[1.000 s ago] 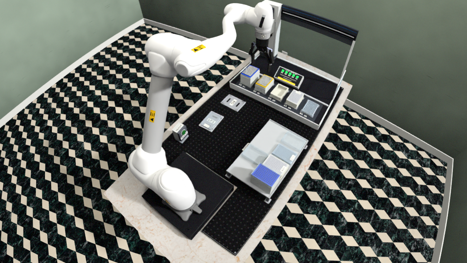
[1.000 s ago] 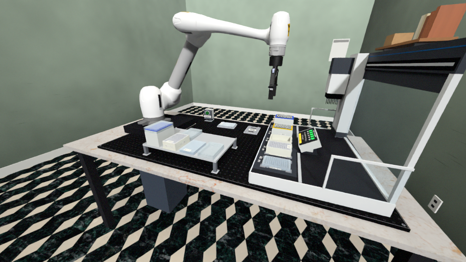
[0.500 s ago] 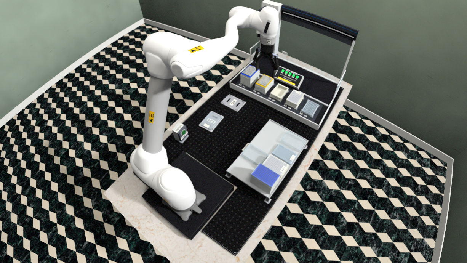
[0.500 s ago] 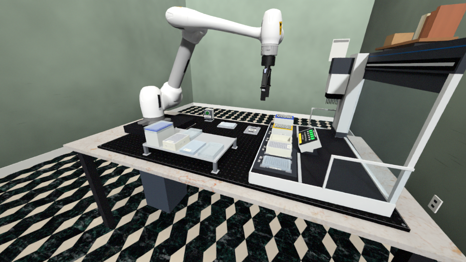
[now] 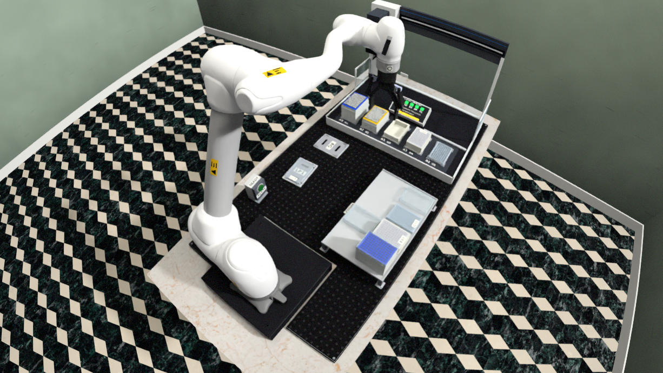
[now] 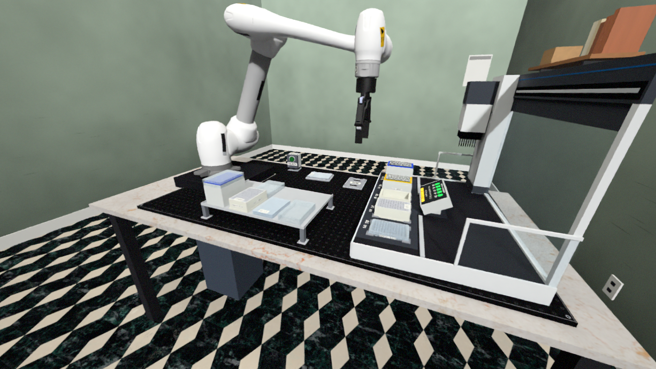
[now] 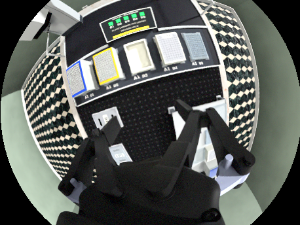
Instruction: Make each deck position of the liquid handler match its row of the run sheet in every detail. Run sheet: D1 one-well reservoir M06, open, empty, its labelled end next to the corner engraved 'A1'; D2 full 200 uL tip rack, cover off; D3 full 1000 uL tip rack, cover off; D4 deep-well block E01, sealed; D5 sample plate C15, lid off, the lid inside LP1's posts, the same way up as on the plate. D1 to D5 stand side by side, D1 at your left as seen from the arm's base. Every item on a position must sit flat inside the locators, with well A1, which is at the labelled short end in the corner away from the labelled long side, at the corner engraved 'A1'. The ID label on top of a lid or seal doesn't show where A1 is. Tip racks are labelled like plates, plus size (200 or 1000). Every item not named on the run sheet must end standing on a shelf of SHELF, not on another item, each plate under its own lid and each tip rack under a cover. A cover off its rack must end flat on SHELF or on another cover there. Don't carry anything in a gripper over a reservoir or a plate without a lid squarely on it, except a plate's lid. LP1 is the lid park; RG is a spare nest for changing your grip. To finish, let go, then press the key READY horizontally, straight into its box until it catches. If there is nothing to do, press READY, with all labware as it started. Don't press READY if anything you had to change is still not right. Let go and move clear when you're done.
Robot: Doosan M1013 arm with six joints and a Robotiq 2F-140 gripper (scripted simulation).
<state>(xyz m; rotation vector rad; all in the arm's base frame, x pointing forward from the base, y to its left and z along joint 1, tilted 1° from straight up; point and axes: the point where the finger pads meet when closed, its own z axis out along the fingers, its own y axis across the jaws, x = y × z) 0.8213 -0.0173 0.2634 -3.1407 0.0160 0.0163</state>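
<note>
My gripper (image 5: 384, 99) (image 6: 360, 137) (image 7: 147, 114) is open and empty. It hangs high above the open board in front of the deck. Five items stand in the deck row, from left to right in the wrist view. They are a blue-rimmed tip rack (image 5: 355, 105) (image 6: 400, 165) (image 7: 74, 80), a yellow-rimmed tip rack (image 5: 375, 117) (image 6: 397, 182) (image 7: 107, 67), an open white reservoir (image 5: 396, 130) (image 7: 139, 56), a white deep-well block (image 5: 418, 139) (image 6: 390, 209) (image 7: 170, 47) and a clear sample plate (image 5: 439, 152) (image 6: 389, 229) (image 7: 195, 46). A clear lid lies in the lid park LP1 (image 5: 300, 172) (image 6: 319, 175).
SHELF (image 5: 366, 194) (image 6: 316, 198) holds a blue-covered tip rack (image 5: 376, 247) (image 6: 223, 185), plates and clear covers. The spare nest RG (image 5: 330, 145) (image 6: 355, 183) and the READY key (image 5: 258, 188) (image 6: 292, 160) stand near the arm. A status panel (image 5: 410, 110) (image 6: 433, 192) and a gantry stand behind the deck row.
</note>
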